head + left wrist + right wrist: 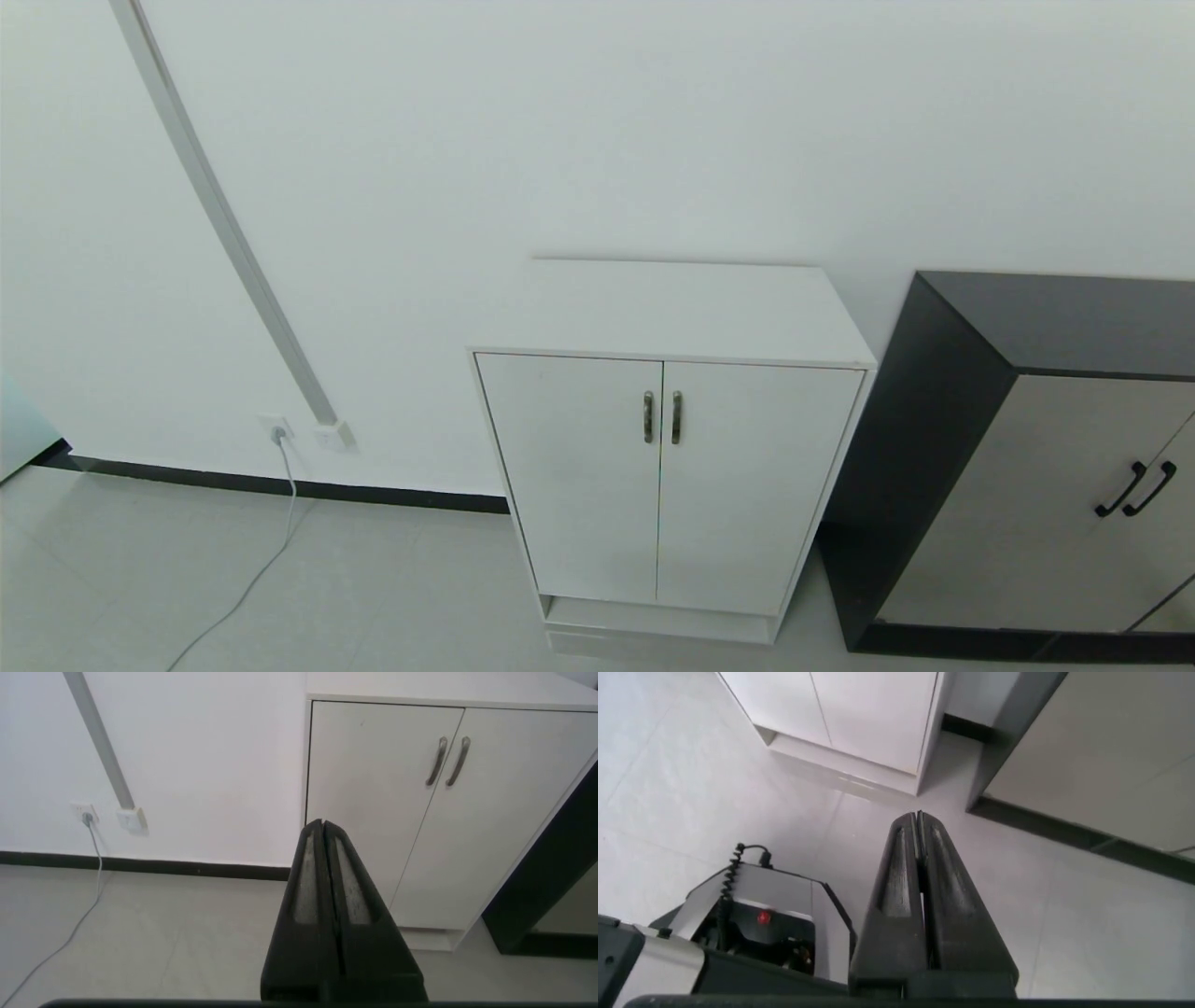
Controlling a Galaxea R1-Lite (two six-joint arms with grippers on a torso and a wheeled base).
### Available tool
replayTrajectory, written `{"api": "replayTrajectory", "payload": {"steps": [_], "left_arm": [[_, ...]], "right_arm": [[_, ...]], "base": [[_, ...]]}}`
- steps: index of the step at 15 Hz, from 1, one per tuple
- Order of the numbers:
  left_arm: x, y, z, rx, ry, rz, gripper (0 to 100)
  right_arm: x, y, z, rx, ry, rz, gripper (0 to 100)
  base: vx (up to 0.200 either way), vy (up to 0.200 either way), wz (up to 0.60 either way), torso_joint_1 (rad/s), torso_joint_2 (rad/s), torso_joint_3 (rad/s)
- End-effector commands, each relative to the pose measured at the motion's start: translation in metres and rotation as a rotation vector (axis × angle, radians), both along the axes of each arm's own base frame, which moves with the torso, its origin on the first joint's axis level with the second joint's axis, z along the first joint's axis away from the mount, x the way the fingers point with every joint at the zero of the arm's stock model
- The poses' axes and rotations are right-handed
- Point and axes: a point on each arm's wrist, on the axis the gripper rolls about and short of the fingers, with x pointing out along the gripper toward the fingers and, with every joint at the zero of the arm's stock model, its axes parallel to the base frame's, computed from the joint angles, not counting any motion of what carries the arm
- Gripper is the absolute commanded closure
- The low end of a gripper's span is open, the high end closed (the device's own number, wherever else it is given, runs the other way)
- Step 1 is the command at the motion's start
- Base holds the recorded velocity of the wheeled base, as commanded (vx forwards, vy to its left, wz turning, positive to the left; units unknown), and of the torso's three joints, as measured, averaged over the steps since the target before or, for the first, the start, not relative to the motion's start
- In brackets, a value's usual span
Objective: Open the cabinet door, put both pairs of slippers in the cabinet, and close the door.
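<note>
We face the cabinet (672, 308), a white one standing upright on the floor (355, 579) with its back against the wall (560, 140). Its long axis runs straight up and down, and its front points toward us.

Its two doors (569, 476) are both shut and meet at a vertical seam down the middle. The handles (648, 416) are two slim metal bars set upright on either side of that seam in the upper half of the doors, close to each other. Under the doors a low open slot runs across the foot of the cabinet.

Just beside it on our right stands a black cabinet (934, 420) with pale doors, also shut. We cannot tell whether the two touch.

On our left a conduit (224, 215) slants down the wall to a socket (276, 429), and a cable (271, 551) trails from there across the floor.

The left gripper (323, 826) has its fingers pressed flat together, gripping nothing. It points toward the left door and is well apart from it.

The right gripper (919, 817) is likewise closed tight, gripping nothing. It is aimed down at the floor in front of where the two cabinets stand side by side.
</note>
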Motion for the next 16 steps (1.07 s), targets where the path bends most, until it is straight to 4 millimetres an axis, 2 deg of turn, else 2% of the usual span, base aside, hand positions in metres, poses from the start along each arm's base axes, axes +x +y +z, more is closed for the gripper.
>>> {"api": "replayTrajectory", "payload": {"steps": [1, 6, 9, 13, 16], "left_arm": [[0.000, 0.000, 0.000, 0.000, 0.000, 0.000, 100], [0.000, 0.000, 0.000, 0.000, -0.002, 0.000, 100], [0.000, 0.000, 0.000, 0.000, 0.000, 0.000, 100], [0.000, 0.000, 0.000, 0.000, 0.000, 0.000, 100], [0.000, 0.000, 0.000, 0.000, -0.002, 0.000, 100]], "right_arm": [[-0.001, -0.001, 0.001, 0.006, -0.017, -0.003, 100], [-0.004, -0.002, 0.002, 0.022, -0.044, -0.008, 100], [-0.005, -0.004, 0.003, 0.027, -0.067, -0.116, 100], [-0.016, -0.008, 0.004, 0.053, -0.196, -0.257, 100], [-0.026, -0.009, 0.005, 0.078, -0.312, -0.283, 100]], "base": [[0.000, 0.000, 0.00, 0.000, 0.00, 0.000], [0.000, 0.000, 0.00, 0.000, 0.00, 0.000], [0.000, 0.000, 0.00, 0.000, 0.00, 0.000], [0.000, 0.000, 0.00, 0.000, 0.00, 0.000], [0.000, 0.000, 0.00, 0.000, 0.00, 0.000]]}}
